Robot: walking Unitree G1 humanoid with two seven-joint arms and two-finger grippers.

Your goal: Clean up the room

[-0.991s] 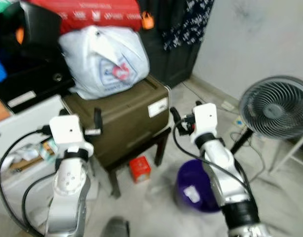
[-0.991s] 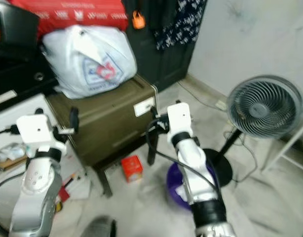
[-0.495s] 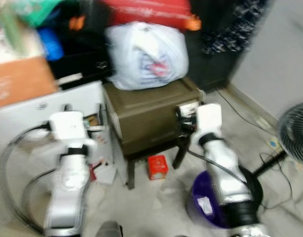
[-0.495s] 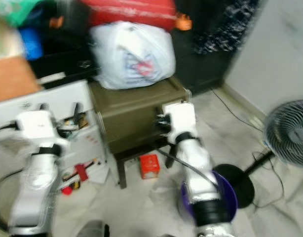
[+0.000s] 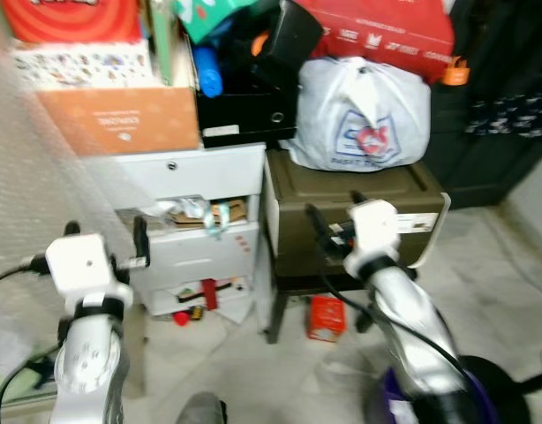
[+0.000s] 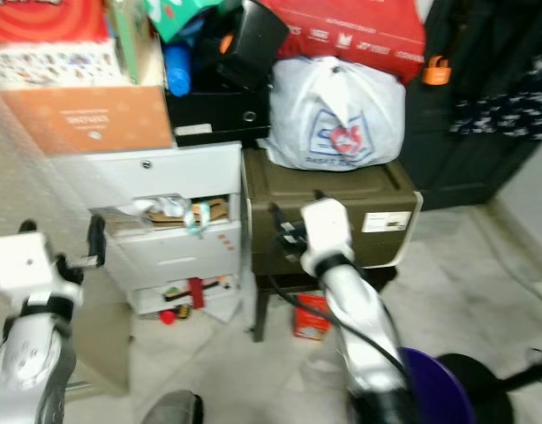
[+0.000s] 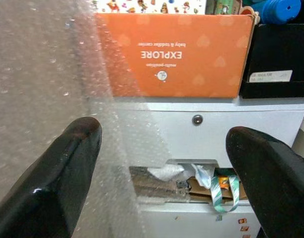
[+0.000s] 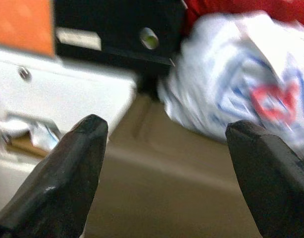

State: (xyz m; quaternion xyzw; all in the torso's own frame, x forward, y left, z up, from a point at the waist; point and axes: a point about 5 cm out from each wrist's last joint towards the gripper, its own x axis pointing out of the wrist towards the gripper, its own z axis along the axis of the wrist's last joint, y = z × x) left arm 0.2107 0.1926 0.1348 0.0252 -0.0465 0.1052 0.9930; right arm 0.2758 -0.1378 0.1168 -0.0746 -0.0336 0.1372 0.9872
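1. Both sets of fingers spread wide, holding nothing: left gripper (image 7: 162, 168), right gripper (image 8: 164, 173)
2. View just swung left; the white drawer unit (image 5: 187, 177) with stuff spilling out now sits mid-frame, fan gone
3. Red box (image 5: 326, 318) on the floor, lower centre, looks like my first pickup

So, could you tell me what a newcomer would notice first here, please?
Probably the white plastic bag sitting on the olive-brown chest, with a red bag piled above. Left of the chest, a white drawer unit spills clutter under an orange box, and a small red carton lies on the floor.
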